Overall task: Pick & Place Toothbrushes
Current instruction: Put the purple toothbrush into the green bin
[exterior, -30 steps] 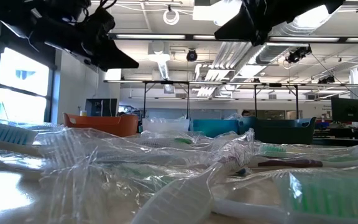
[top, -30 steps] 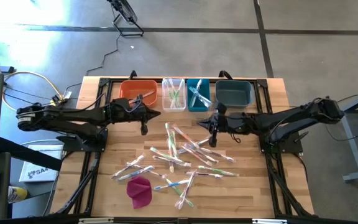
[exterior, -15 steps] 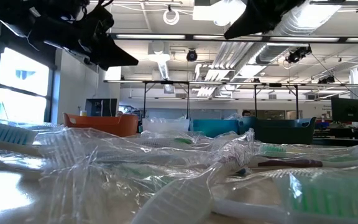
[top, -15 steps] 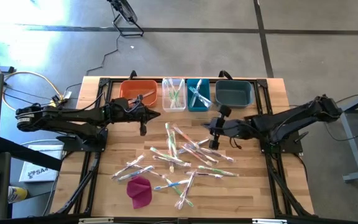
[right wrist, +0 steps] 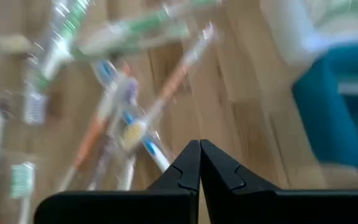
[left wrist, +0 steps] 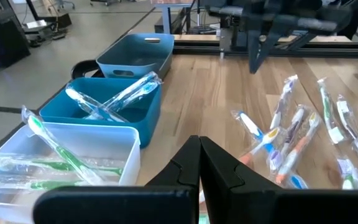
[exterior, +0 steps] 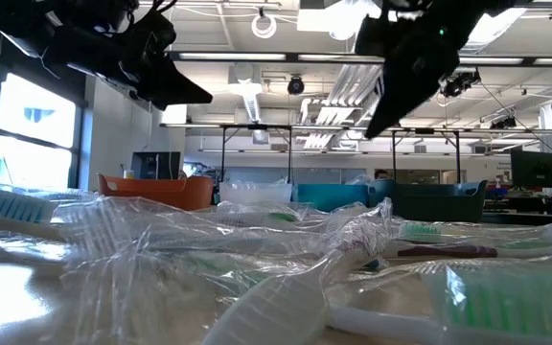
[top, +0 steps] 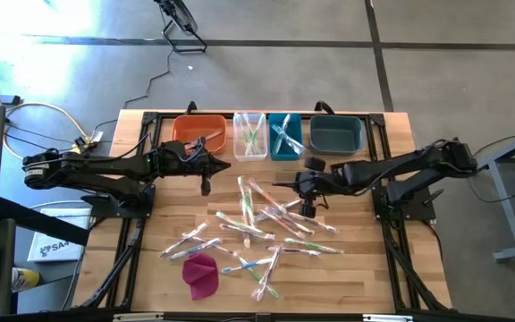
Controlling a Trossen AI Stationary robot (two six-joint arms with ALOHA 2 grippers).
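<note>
The toothbrushes lie scattered in clear wrappers across the middle and lower centre of the wooden table in the high view. A few more sit in the clear bin and the teal bin along the upper edge, between an orange bin and a dark blue bin. The right gripper, fingers closed and empty, hangs just above the pile's upper right part. The left gripper, also closed on nothing, sits left of centre. A magenta cloth lies at lower left.
</note>
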